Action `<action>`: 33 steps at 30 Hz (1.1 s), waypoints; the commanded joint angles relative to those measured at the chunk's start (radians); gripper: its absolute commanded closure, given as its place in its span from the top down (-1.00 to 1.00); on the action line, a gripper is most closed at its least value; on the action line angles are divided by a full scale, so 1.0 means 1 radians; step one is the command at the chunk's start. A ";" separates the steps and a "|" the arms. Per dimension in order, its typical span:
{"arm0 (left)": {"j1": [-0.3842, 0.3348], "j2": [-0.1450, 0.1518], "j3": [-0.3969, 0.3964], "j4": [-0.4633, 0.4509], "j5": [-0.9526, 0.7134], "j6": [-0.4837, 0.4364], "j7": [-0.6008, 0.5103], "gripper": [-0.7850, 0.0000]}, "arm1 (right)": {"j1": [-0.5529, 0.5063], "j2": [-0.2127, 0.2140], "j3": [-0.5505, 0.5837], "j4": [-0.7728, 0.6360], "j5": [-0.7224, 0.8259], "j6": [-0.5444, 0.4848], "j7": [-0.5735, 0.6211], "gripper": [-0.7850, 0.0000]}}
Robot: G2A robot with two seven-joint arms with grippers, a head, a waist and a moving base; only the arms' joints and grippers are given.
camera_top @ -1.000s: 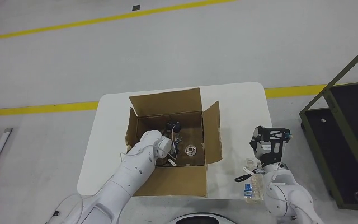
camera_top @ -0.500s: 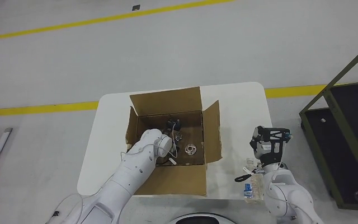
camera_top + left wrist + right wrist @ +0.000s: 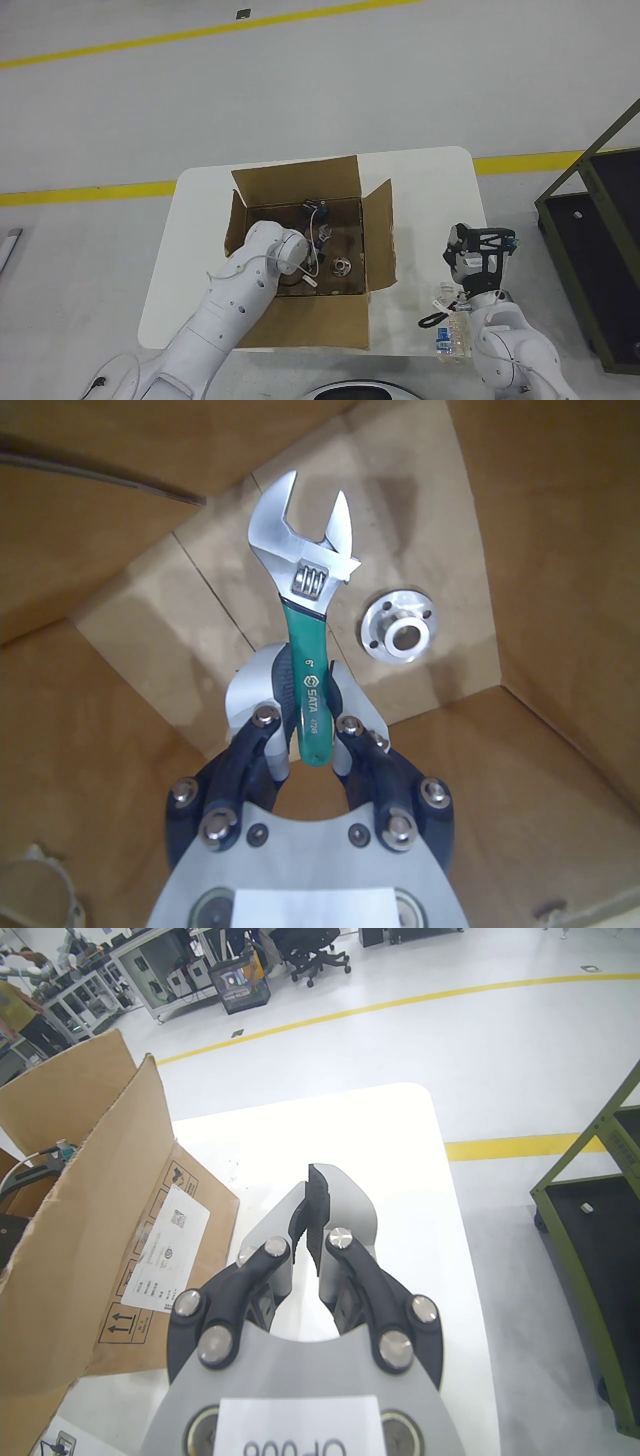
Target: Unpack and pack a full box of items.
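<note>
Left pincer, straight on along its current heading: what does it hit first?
Probably the box floor: the wrench clamped in the left pincer leads, head aimed at bare cardboard beside the metal flange, not at it. Remaining depth unclear.

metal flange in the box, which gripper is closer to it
Left. The left gripper is inside the box holding the wrench, with the flange beside it on the box floor; the right gripper is outside the box, over the table.
</note>
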 commanded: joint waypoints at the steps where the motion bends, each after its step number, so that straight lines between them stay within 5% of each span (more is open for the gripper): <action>1: 0.014 0.006 -0.013 -0.050 0.005 0.001 -0.029 -1.00 | 0.003 -0.002 0.003 -0.013 0.043 -0.010 0.002 -0.08; 2: 0.022 0.009 -0.020 -0.075 0.010 0.004 -0.040 -1.00 | 0.005 -0.002 0.009 -0.021 0.067 -0.020 0.006 1.00; 15: 0.094 0.033 -0.066 -0.259 0.087 0.040 -0.087 -1.00 | 0.040 -0.004 0.013 -0.095 0.463 -0.179 0.171 1.00; 17: 0.106 0.035 -0.073 -0.275 0.097 0.053 -0.084 -1.00 | 0.046 -0.003 0.002 -0.091 0.496 -0.189 0.194 0.46; 22: 0.133 0.040 -0.085 -0.295 0.128 0.072 -0.067 -1.00 | 0.044 -0.004 -0.038 -0.083 0.536 -0.202 0.222 0.25; 23: 0.137 0.041 -0.087 -0.300 0.132 0.075 -0.065 -1.00 | 0.044 -0.004 -0.047 -0.081 0.530 -0.199 0.225 0.03; 33: 0.152 0.042 -0.089 -0.320 0.146 0.081 -0.064 -1.00 | 0.065 -0.006 -0.137 -0.020 0.456 -0.114 0.252 -0.08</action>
